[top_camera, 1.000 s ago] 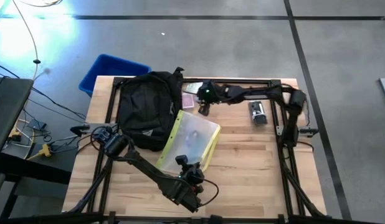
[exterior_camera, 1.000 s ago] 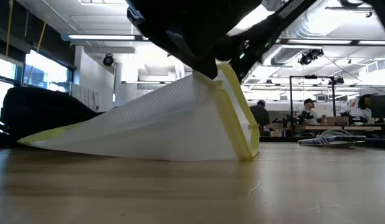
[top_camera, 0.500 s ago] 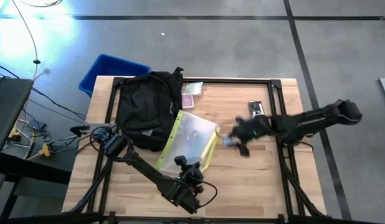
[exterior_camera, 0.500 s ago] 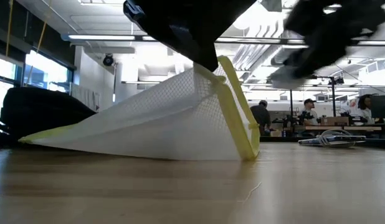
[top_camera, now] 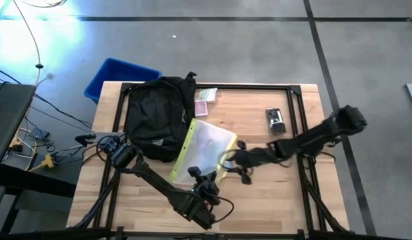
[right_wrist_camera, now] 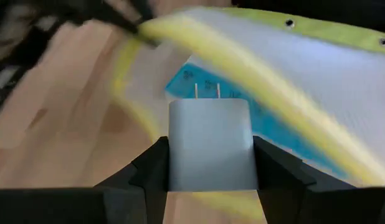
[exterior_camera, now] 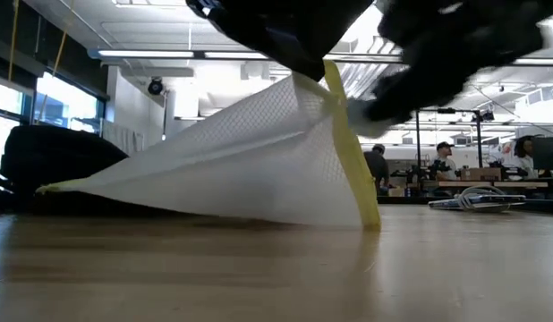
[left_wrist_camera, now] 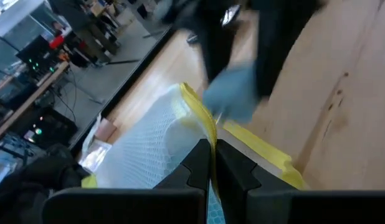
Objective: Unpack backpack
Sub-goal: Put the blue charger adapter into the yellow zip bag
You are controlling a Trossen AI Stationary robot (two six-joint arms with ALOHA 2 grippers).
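**Q:** Where is the backpack (top_camera: 158, 118), and what holds what?

**A:** The backpack lies on the far left part of the desk (top_camera: 273, 193), its long axis running from the near side toward the far edge, with a blue bin (top_camera: 118, 75) on the floor behind it. The left end effector (left_wrist_camera: 211, 163) is pinched fully shut on the yellow edge of the mesh pouch (top_camera: 205, 148), lifting that edge so the pouch stands like a tent in the low view. The right end effector (right_wrist_camera: 211, 163) is partly closed on a white wall charger (right_wrist_camera: 210, 152), prongs pointing forward.

**Q:** Which relation governs the coming move?

**A:** The right end effector (top_camera: 238, 160) sits just beside the pouch's raised yellow edge, on the side away from the backpack. The charger faces the pouch mouth, where a blue item (right_wrist_camera: 242, 106) shows inside. The pouch thus lies between the charger and the backpack.

**Q:** Which arm is nearer the backpack?

**A:** The left arm; its base is beside the bag, though its end effector is occupied with the pouch. A small dark device (top_camera: 276, 121) and pink card packs (top_camera: 204, 101) rest apart on the desk.
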